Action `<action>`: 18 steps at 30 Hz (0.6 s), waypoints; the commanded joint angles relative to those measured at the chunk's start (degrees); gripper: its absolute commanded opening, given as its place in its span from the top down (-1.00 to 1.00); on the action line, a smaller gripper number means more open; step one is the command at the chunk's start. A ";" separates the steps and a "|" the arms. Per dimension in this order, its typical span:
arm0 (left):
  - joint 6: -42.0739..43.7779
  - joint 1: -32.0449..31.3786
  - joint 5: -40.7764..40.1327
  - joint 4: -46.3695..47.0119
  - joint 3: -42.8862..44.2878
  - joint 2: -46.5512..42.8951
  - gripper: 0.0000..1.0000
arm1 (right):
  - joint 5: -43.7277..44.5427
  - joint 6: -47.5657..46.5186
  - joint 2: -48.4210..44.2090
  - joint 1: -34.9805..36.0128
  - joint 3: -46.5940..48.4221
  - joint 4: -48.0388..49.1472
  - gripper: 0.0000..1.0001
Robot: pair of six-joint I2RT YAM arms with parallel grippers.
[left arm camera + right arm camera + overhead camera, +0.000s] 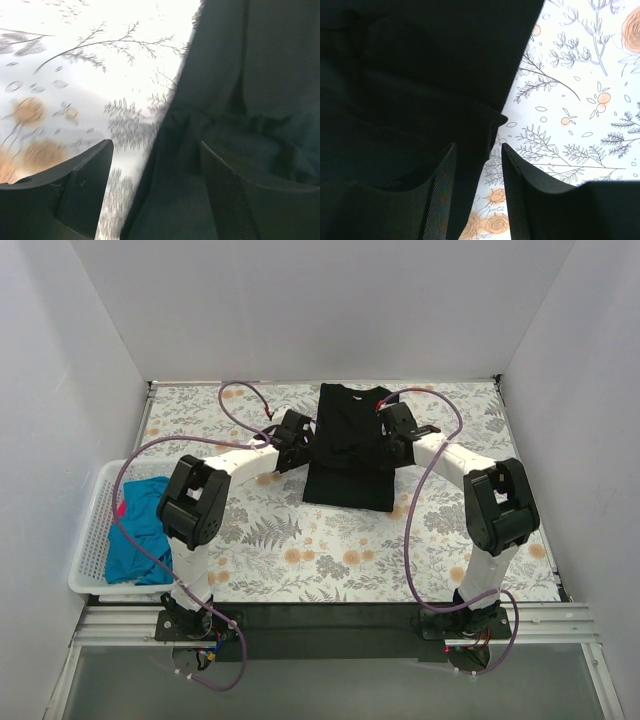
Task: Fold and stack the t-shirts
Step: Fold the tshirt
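A black t-shirt [350, 445] lies folded lengthwise into a long strip on the flowered tablecloth at the back middle. My left gripper [293, 430] sits at the shirt's left edge. In the left wrist view its fingers stand wide apart, open, with the black t-shirt's [235, 115] edge running between them. My right gripper [398, 421] is at the shirt's right edge. In the right wrist view it is open, its jaws astride the black t-shirt's [420, 90] folded edge. A teal-blue t-shirt [140, 530] and a bit of pink-red cloth [121, 509] lie in the basket.
A white lattice basket [92, 540] stands at the table's left front. White walls close the table on three sides. Purple cables loop from both arms above the cloth. The flowered tablecloth [300, 550] spreads in front of the shirt.
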 commanded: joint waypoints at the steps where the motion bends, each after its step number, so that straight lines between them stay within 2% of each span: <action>1: -2.59 -1.07 -2.96 0.10 -2.35 -11.25 -0.37 | -2.39 -1.05 -6.74 1.83 2.12 1.39 0.04; 4: -4.78 -2.74 -4.19 0.18 -5.25 -16.27 -0.36 | -3.80 0.09 -8.15 3.32 0.02 2.79 0.14; 5: -5.49 -3.62 -4.11 0.53 -7.35 -17.06 -0.31 | -5.20 0.45 -8.85 3.76 -0.69 3.41 0.34; 7: -6.81 -4.59 -0.95 2.02 -9.73 -18.12 -0.19 | -6.88 1.67 -9.21 4.90 -2.45 5.78 0.54; 8: -7.25 -5.55 0.28 3.42 -11.40 -17.78 0.01 | -9.06 2.12 -8.69 5.17 -2.98 6.57 0.63; 12: -8.13 -8.10 2.05 5.10 -11.77 -13.39 0.56 | -12.51 4.49 -5.96 6.05 -3.77 9.82 0.70; 15: -8.13 -8.98 3.98 5.90 -11.33 -9.87 0.70 | -15.76 5.98 -3.77 6.49 -4.65 12.46 0.75; 18: -8.83 -9.34 3.89 5.81 -13.07 -7.84 0.74 | -17.17 6.78 -1.57 6.93 -5.27 14.13 0.78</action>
